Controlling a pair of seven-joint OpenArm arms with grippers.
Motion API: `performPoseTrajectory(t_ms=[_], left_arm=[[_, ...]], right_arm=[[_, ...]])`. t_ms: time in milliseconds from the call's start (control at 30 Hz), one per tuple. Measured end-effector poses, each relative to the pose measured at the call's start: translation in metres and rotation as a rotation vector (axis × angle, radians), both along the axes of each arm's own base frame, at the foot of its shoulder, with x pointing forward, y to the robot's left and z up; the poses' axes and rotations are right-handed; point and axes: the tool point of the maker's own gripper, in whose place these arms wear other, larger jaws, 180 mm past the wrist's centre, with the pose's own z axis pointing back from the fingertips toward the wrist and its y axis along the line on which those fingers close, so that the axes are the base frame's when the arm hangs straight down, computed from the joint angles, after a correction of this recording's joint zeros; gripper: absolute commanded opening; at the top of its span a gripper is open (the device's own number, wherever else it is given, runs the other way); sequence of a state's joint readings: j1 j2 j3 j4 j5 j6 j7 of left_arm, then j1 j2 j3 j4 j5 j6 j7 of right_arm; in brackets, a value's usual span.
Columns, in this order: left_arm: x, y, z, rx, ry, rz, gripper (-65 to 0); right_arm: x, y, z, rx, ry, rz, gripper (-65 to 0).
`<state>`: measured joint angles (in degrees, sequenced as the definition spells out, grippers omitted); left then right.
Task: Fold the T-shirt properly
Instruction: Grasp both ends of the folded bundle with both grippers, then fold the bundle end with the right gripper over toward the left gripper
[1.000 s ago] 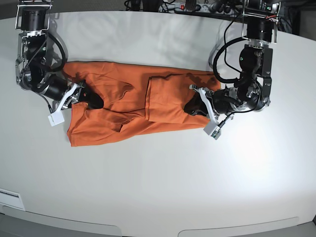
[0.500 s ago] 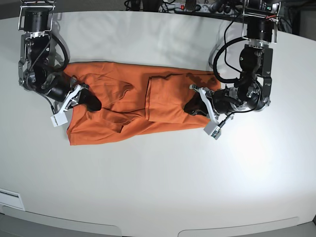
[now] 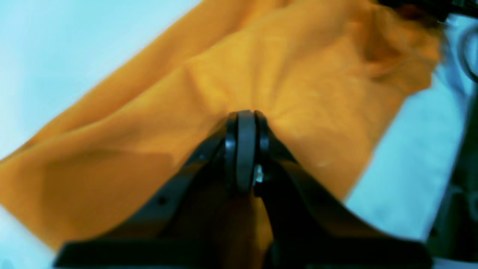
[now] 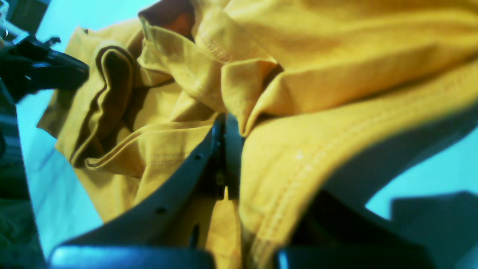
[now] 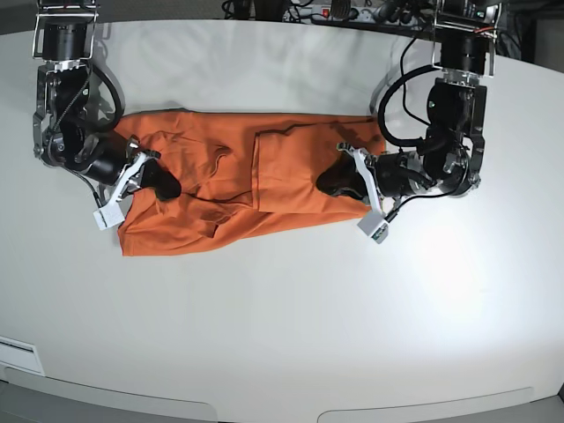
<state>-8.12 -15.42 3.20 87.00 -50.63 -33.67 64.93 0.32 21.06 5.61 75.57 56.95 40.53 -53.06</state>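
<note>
The orange T-shirt (image 5: 229,189) lies stretched sideways across the white table (image 5: 282,317), with a folded flap (image 5: 295,172) over its right half. In the base view my left gripper (image 5: 333,182) rests on that flap near the shirt's right end. The left wrist view shows the left gripper (image 3: 244,121) shut, pinching the T-shirt (image 3: 298,74). My right gripper (image 5: 167,187) sits on the rumpled left part of the shirt. In the right wrist view the right gripper (image 4: 226,125) is shut on a hemmed fold of the T-shirt (image 4: 317,149).
Cables and a power strip (image 5: 352,12) run along the table's far edge. The arm bases stand at the back left (image 5: 62,35) and back right (image 5: 463,44). Bare tabletop stretches in front of the shirt to the near edge (image 5: 264,410).
My right gripper has gone from open to shut on the shirt's left part. The left gripper has shifted left and slightly back, drawing the shirt's right end with it.
</note>
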Motion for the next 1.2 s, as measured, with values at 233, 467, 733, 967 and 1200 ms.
performPoseTrajectory(t_ms=[233,467,733,967,1200], left_arm=[[0.015,-0.008,0.030,-0.071,-0.044,-0.032,-40.8],[0.024,0.019,0.022,0.039,-0.070,-0.003,-40.8],[0.044,0.077,0.036,0.082,-0.124,0.151,-40.8],[0.051,0.125,0.049,0.148,-0.156,0.231,-40.8],[0.043,0.145,0.045,0.193,-0.132,0.245,-40.8]], right_arm=[[0.010,-0.008,0.004,-0.135,-0.036,0.026,-65.0],[0.021,-0.028,0.028,-0.408,-0.092,0.001,-65.0],[-0.006,0.009,0.070,-0.363,-0.231,0.078,-65.0],[-0.032,0.063,0.109,-0.177,-0.347,0.165,-65.0],[-0.030,0.097,0.147,-0.029,-0.454,0.161,-65.0]])
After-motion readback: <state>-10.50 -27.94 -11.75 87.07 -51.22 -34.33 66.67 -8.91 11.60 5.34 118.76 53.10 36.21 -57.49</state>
